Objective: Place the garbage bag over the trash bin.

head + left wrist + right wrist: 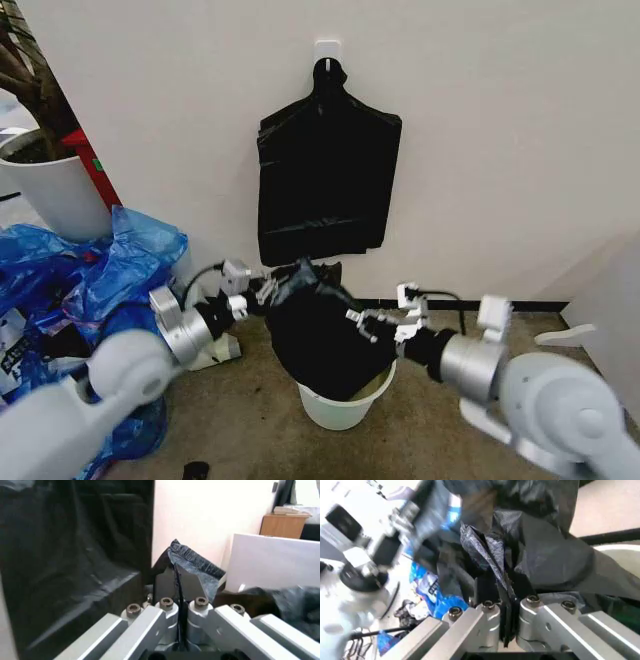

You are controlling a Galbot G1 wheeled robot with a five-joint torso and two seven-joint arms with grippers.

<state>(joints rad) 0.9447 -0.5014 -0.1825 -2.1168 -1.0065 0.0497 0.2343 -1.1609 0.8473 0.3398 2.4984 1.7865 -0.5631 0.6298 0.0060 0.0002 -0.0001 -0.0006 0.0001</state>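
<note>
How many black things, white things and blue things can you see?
Black: 2, the garbage bag held by the left hand and right hand, and the bundle on the wall.
White: 2, the trash bin and the plant pot.
Blue: 1, the heap of bags.
Total: 5

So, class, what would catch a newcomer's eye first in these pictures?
The garbage bag stands out: both grippers hold it stretched above the trash bin on the floor, its bottom dipping inside. The left gripper pinches one side, the right gripper the other. Behind, a flat black bundle hangs on the wall, with blue bags heaped on the robot's left.
</note>
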